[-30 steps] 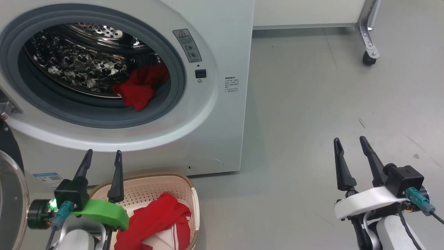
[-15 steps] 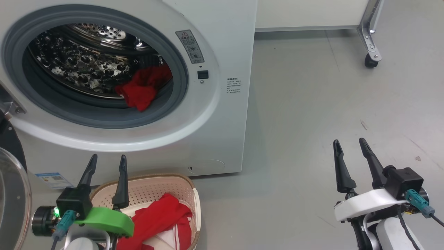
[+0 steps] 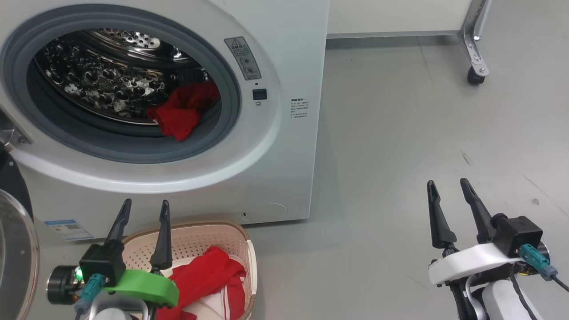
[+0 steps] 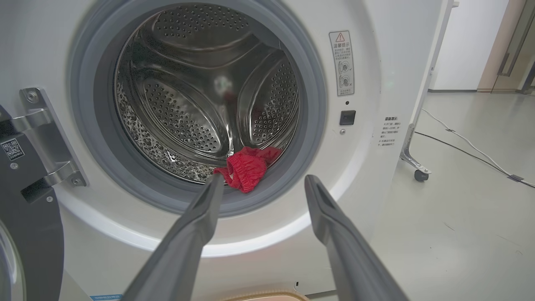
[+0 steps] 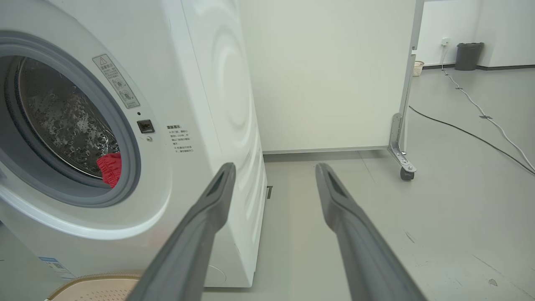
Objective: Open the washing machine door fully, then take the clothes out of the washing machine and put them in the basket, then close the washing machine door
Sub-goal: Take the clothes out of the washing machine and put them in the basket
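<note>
Grey floor nearest me: my left end effector (image 3: pixel 146 202), fingers spread wide and empty, has eased right above the cream perforated plastic basket (image 3: pixel 231 227), which holds one red fabric garment (image 3: pixel 209 275). My right end effector (image 3: pixel 447 181) waits wide and empty. Farther in, a second red garment (image 3: pixel 182 113) lies at the drum lip of the white front-loading washing machine (image 3: pixel 284 146), likely my next pick.

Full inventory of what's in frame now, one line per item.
washing machine: 1, white, left, mouth open
washing machine door: 1, black rim, clear glass, swung open far left
clothes in drum: 1 piece, red, drum's front lip
clothes in basket: at least 1, red with white stripe
basket: 1, cream, brown rim, floor before machine
wheeled panel: 1, white, behind machine
cables: 2, black and white, floor at right
bin: 1, dark, far wall
left end effector: open, empty, above basket
right end effector: open, empty, over floor
</note>
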